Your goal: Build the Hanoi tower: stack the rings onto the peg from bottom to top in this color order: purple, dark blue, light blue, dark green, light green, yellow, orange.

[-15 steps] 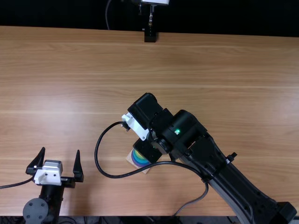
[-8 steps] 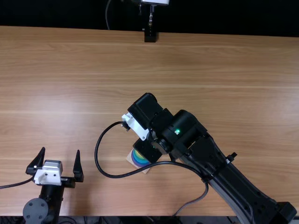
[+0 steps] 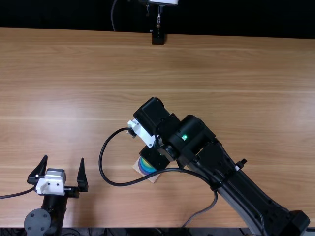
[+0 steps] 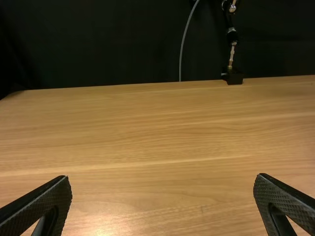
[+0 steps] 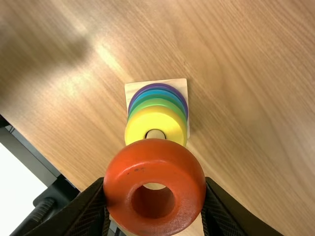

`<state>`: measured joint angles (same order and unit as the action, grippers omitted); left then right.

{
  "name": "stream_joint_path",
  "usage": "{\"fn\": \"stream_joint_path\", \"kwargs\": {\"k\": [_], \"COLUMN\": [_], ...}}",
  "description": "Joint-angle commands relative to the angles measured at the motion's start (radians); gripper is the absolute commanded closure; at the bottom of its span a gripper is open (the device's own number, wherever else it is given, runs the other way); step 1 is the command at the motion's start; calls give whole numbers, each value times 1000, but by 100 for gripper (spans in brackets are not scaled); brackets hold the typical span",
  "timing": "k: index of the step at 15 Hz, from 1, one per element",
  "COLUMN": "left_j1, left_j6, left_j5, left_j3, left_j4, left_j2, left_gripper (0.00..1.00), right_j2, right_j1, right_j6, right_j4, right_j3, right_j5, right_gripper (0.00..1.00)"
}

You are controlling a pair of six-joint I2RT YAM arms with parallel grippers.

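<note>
The right end effector (image 3: 156, 158) is clamped on the orange ring (image 5: 155, 160), near the peg (image 5: 156, 134), whose stack is topped by the yellow ring (image 5: 156, 117). At near left, the left end effector (image 3: 64, 157) has its fingers wide apart.

From above its near side, the table (image 3: 236, 88) is viewed steeply downward; its far side is shared with the left wrist's low, forward view, the stacked rings (image 5: 156, 115) with the right wrist's close, downward one

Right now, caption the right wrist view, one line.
Right gripper holds orange ring near the peg; yellow ring tops the stack.
</note>
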<state>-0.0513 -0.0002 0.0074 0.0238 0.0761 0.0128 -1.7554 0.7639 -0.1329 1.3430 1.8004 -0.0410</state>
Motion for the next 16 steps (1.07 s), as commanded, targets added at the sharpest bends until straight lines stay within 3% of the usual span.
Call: {"fn": "stream_joint_path", "kwargs": {"k": [1, 12, 13, 14, 15, 16], "left_j1": [8, 8, 8, 8, 8, 8], "left_j6": [8, 8, 8, 8, 8, 8], "left_j5": [2, 2, 2, 2, 2, 2], "left_j3": [-24, -24, -24, -24, -24, -24], "left_j4": [3, 3, 3, 3, 3, 3], "left_j2": [-13, -13, -13, -13, -13, -13], "left_gripper": [0, 0, 0, 0, 0, 0], "right_j2": [-10, -46, -47, -46, -46, -46], "right_j1": [-2, 0, 0, -2, -2, -2], "right_j6": [0, -1, -1, -3, -5, -7], "right_j4": [0, 0, 2, 0, -2, 0], "right_j3": [14, 14, 11, -4, -15, -24], "right_j5": [-9, -7, -3, 2, 4, 4], "right_gripper": [100, 100, 72, 23, 0, 0]}}
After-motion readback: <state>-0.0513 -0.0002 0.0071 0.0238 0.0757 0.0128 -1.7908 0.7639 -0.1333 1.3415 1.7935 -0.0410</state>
